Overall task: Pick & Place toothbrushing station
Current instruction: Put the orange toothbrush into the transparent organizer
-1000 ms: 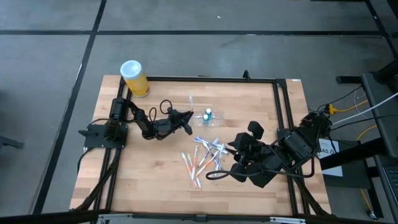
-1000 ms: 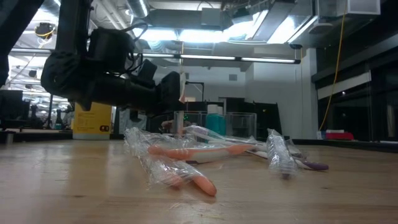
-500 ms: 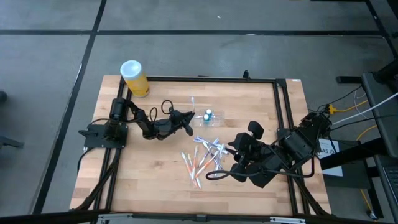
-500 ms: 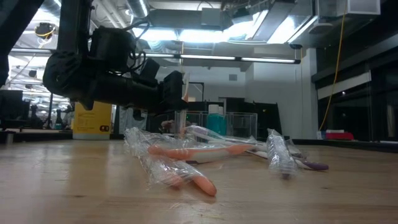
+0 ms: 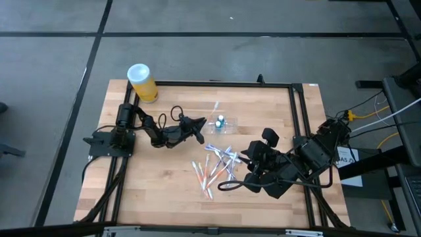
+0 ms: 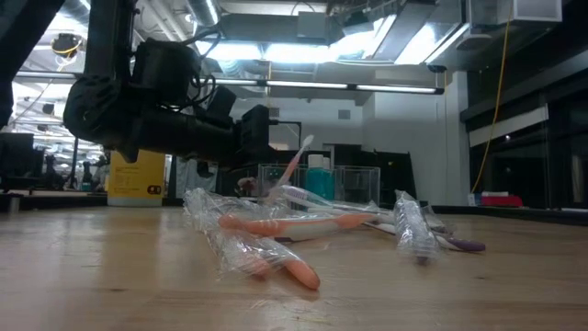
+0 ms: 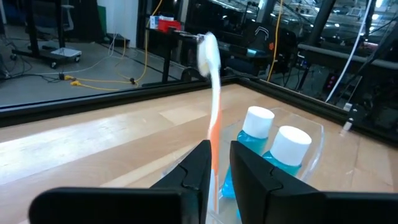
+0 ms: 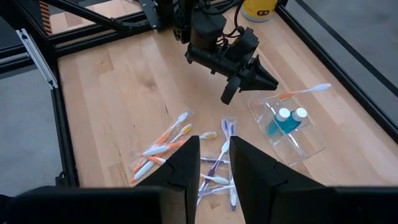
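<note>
The clear plastic toothbrushing station point(image 8: 287, 127) sits at the table's 12 o'clock with 2 blue bottles point(image 7: 268, 149). It looks light, rigid, slippery: grip its rim. Left gripper point(image 8: 229, 94) is slightly parted, holding nothing; right gripper point(image 8: 214, 163) is parted, empty.

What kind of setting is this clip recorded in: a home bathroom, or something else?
Not a bathroom: it looks like a robotics lab or workshop. Two arms work at a black-framed wooden table on a grey floor, the room behind has exposed ceiling lights, and cables trail across the floor.
</note>
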Action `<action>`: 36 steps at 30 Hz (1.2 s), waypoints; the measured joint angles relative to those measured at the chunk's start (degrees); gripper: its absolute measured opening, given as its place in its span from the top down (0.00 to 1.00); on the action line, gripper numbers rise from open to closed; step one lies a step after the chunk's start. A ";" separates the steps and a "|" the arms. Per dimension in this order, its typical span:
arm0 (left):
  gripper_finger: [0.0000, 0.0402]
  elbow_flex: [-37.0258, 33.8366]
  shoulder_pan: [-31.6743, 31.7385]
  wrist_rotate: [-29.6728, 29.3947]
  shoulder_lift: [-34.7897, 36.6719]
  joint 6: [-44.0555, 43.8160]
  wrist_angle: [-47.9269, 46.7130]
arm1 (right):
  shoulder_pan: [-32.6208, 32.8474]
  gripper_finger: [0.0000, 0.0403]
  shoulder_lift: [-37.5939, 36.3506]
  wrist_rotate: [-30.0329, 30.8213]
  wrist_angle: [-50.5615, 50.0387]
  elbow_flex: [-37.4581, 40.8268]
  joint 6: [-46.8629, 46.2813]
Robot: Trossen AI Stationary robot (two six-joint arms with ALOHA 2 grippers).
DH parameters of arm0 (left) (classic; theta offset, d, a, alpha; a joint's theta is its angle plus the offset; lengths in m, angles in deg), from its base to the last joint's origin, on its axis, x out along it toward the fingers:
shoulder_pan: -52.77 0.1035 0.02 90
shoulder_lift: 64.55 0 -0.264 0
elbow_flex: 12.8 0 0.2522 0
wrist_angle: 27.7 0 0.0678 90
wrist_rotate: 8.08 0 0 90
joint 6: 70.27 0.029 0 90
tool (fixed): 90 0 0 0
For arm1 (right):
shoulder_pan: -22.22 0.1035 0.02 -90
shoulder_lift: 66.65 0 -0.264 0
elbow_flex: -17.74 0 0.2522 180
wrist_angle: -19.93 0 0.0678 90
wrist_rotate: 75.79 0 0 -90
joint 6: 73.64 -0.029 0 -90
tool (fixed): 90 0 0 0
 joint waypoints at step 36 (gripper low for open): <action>0.86 -6.99 -15.05 30.15 31.55 -37.47 -41.79 | 0.15 0.77 0.00 5.86 1.04 -0.01 0.00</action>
